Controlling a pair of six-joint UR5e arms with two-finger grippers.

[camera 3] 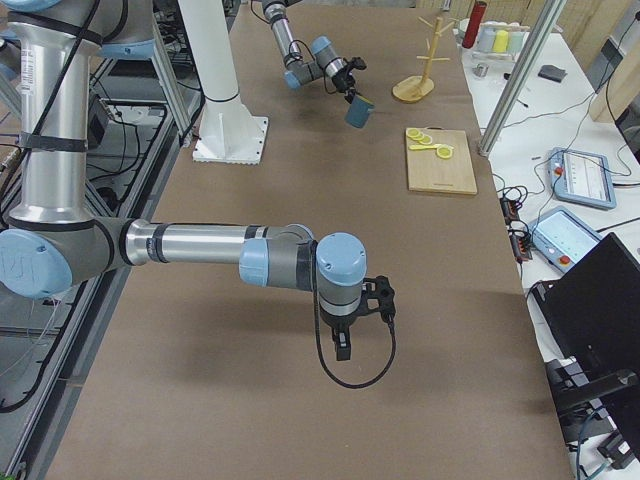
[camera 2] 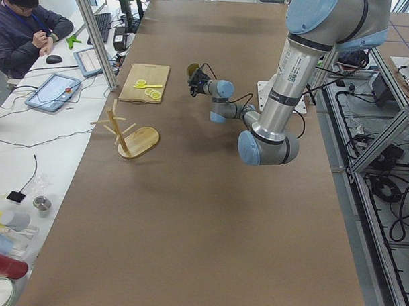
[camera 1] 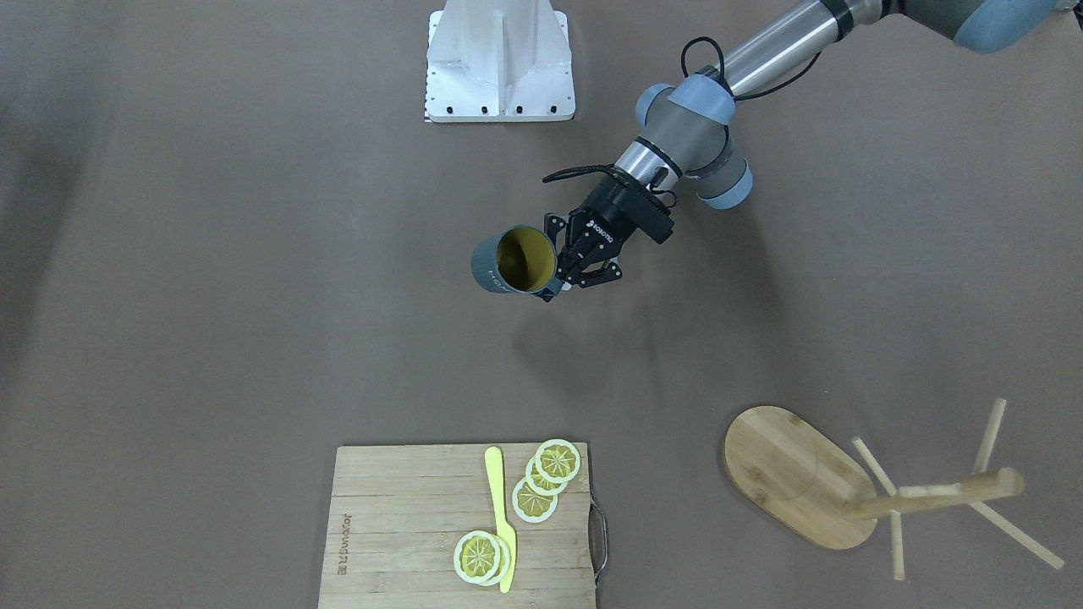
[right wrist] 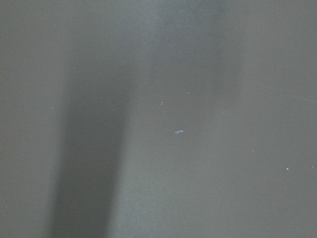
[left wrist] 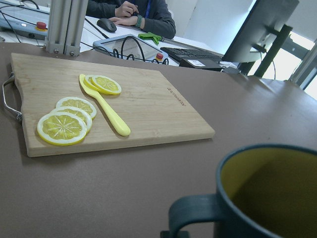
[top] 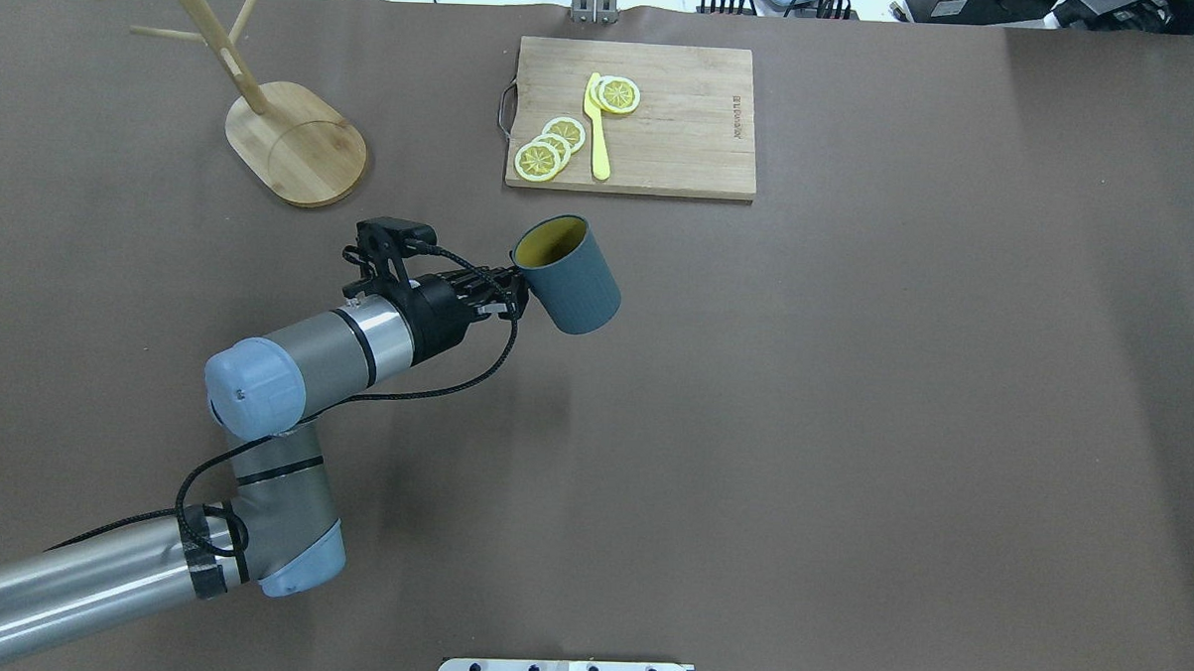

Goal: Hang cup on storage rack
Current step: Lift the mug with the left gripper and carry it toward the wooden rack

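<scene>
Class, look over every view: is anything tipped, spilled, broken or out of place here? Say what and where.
Nothing stands out. The storage rack stands upright on its base, the lemon slices lie on the cutting board, and the cup is tilted only because the left gripper holds it by its handle. No spill shows.

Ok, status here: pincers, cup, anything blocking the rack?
Left pincer shut on cup by handle, aloft, tilted. Right pincer: empty; open or shut, cannot tell. Rack upright, nothing hung; cutting board sits aside, not between.
</scene>
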